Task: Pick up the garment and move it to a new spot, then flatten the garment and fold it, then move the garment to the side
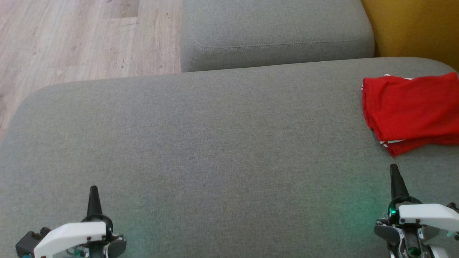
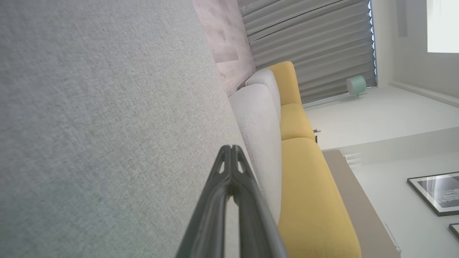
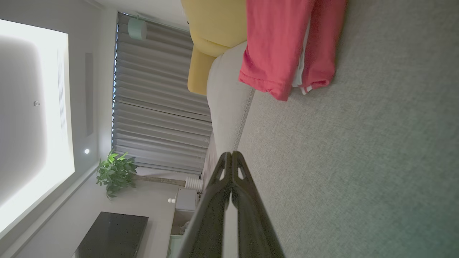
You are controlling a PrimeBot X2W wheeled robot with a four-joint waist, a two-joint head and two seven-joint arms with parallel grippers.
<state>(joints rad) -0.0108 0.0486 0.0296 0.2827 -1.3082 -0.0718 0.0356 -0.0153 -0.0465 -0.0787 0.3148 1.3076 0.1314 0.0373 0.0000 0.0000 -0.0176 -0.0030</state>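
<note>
Your red garment (image 1: 408, 111) lies folded in layers at abt 3 o'clock on the grey sofa cushion (image 1: 215, 143). It runs off the frame edge, so I can't say for sure if it's a jersey or shorts. White stripe trim peeks out at its near corner.

Expect it to be light, soft and limp. It'll sag and come unfolded if you lift one layer only, and thin knit may slide on itself. If you take hold, pinch thru all layers at the near hemmed edge, w/ two grips set apart so the fold keeps. Judging by the neat stack at the side, the task looks abt done.

The right gripper (image 1: 394, 175) is at 5 o'clock, w/ the garment near its 12 o'clock but not touching. Its fingers are pressed together and hold nothing. The left gripper (image 1: 94, 195) is at 7 o'clock, well apart from the cloth, also clamped closed and empty over bare cushion. A yellow seat (image 1: 412, 28) lies beyond at 1 o'clock.
</note>
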